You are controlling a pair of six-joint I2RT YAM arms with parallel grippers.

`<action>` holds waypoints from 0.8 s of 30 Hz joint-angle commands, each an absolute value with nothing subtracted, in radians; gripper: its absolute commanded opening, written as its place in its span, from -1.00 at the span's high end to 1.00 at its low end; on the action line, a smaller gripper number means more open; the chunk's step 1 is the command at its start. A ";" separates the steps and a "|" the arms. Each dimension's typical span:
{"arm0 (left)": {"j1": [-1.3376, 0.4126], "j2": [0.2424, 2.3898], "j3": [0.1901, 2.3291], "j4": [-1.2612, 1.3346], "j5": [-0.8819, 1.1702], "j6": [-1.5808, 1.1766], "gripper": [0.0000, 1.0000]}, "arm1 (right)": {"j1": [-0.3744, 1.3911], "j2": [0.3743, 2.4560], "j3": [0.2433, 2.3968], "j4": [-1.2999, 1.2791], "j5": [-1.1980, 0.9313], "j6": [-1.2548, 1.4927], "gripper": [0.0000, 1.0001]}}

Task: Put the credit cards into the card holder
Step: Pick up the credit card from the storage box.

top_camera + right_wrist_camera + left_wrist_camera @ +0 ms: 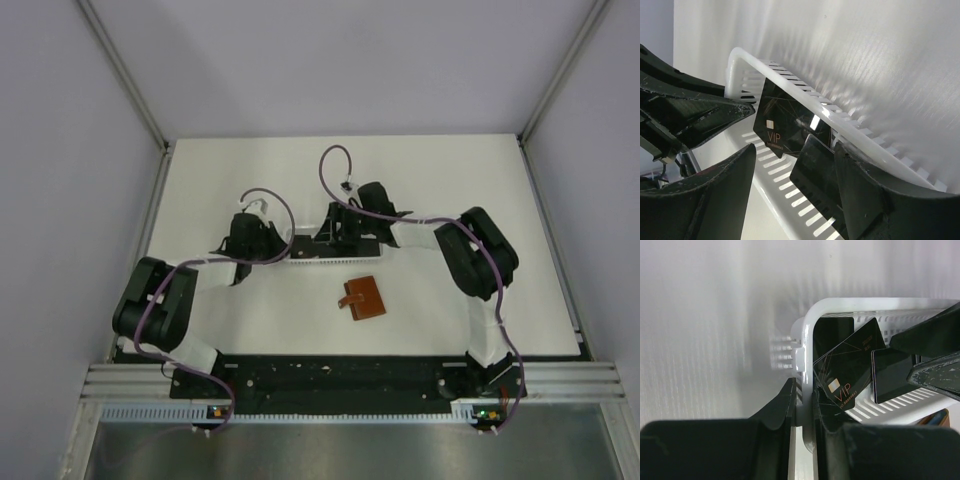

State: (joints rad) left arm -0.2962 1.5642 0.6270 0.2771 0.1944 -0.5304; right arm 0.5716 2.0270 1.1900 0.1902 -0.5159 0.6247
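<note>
Several black credit cards stand inside a white slotted basket (318,252). One is a VIP card (844,376) (780,125) and a plain black one (892,374) (815,167) stands beside it. My left gripper (802,390) (283,245) is shut on the basket's end wall (807,335). My right gripper (795,147) (335,232) reaches into the basket, open, with the plain black card between its fingers and leaning against the right finger (865,195). The brown card holder (363,298) lies closed on the table in front of the basket, away from both grippers.
The basket's long rim (790,82) runs close past my right gripper's right finger. The white table (450,180) has grey walls on three sides. The arm bases sit on a black rail (340,375) at the near edge.
</note>
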 commanded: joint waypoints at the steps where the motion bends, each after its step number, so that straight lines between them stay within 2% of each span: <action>1: -0.307 1.534 0.556 0.469 0.219 -0.529 1.00 | 0.563 2.042 1.151 0.199 -0.529 0.609 -0.29; 8: -0.359 1.401 0.376 0.762 0.080 -0.493 1.00 | 0.564 1.928 1.053 0.337 -0.541 0.583 -0.29; 15: -0.420 1.364 0.264 0.966 -0.040 -0.448 1.00 | 0.566 1.793 0.965 0.396 -0.486 0.542 -0.30; 24: -0.440 1.379 0.238 1.058 -0.041 -0.439 1.00 | 0.566 1.805 0.965 0.405 -0.512 0.537 -0.30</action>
State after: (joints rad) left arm -0.4271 1.3987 0.2394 0.8871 -0.0612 -0.4404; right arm 0.5716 1.8263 0.9684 0.3378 -0.5167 0.5591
